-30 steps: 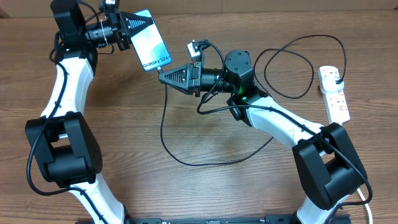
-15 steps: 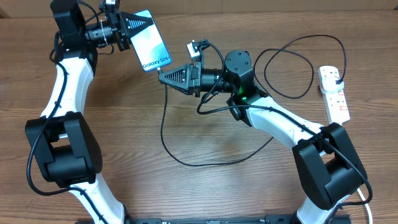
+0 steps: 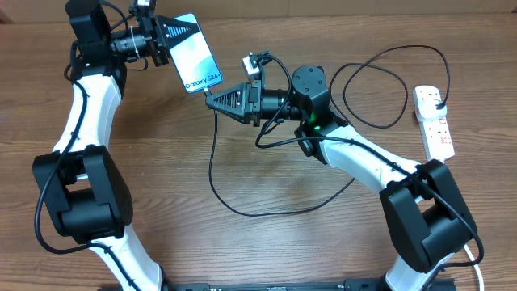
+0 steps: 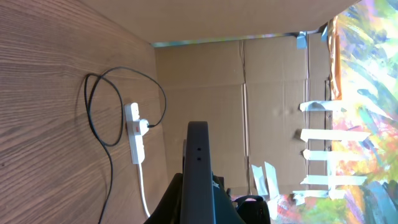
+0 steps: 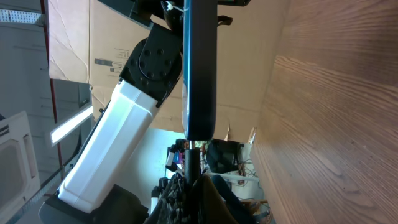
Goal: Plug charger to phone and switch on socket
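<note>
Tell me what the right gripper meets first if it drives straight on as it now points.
The phone, at its bottom edge. The charger connector that the right gripper holds leads and, in the right wrist view, is lined up with that edge; whether the tip already touches is unclear.

Right end effector (image 3: pixel 209 96) and charger (image 3: pixel 212 162) tip a touch nearer the phone (image 3: pixel 192 50) edge than before.

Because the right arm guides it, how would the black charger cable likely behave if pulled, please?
Probably floppy and light: the charger cable lies in loose loops on the table. Its plug sits in the socket, so hard pulls might drag that.
</note>
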